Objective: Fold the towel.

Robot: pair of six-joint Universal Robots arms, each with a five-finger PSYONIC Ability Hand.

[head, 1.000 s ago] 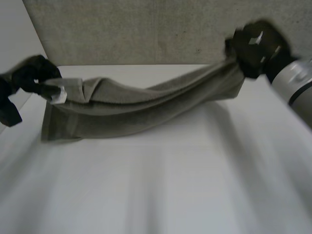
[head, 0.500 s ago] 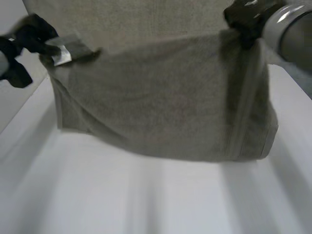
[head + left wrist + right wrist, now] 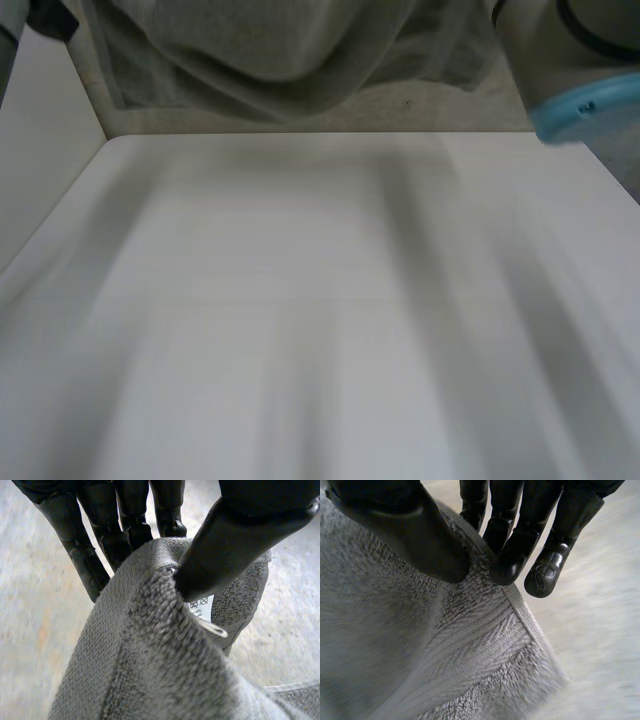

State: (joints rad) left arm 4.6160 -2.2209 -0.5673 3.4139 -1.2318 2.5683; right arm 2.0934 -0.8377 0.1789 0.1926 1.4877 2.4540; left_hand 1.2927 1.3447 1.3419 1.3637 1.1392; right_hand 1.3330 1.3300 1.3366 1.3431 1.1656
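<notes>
Hoisted well clear of the bench [image 3: 300,320] now: towel [image 3: 290,50] up at the far edge of the head view, against the grey wall [image 3: 330,115] behind, lower folds sagging down. A second ago slung low as a bunched rope between the hands. Half a second ago stretched out as a flat sheet just above the bench. Since then carried higher again. Judged as the opening lift-and-spread, no fold laid yet and nearly all of the task ahead. Next, probably lowering flat onto the bench before doubling over.

Grey terry, thick-looped and limp, hanging in soft drapes, with a flat woven band along the edge. Likely to swing and droop in the middle when moved.

High beside the towel's right end: right arm [image 3: 530,60] with its light-blue cap [image 3: 585,110]. Clamped on a top corner: left hand [image 3: 245,530], thumb pressing the cloth towards the fingers [image 3: 85,550] behind. Likewise pinching the hemmed edge between thumb and fingers [image 3: 520,550]: right hand [image 3: 405,530]. Peeking out just under the left thumb: small white care label [image 3: 202,607].
</notes>
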